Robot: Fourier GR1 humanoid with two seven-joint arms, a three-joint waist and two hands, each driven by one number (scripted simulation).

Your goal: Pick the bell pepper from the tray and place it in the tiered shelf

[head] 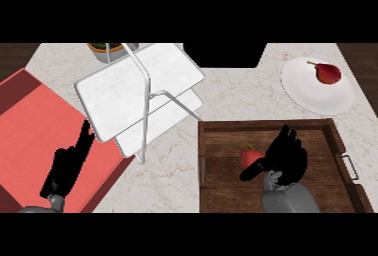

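A small red bell pepper (250,156) with a green stem lies in the dark wooden tray (221,137) at the lower right. My right hand (286,155) hovers over the tray just right of the pepper, fingers straight and pointing away, thumb reaching under the pepper's lower side; it is open and not closed round it. The white tiered shelf (136,87) with metal rods stands at the upper left of centre. At the lower left, my left hand (66,167) rests open over the red mat, fingers up.
A red mat (29,125) covers the left of the counter. At the upper right, a white plate (314,95) holds a dark red pear-like fruit (328,73). A potted plant (103,50) stands behind the shelf. The tray has a metal handle (350,166).
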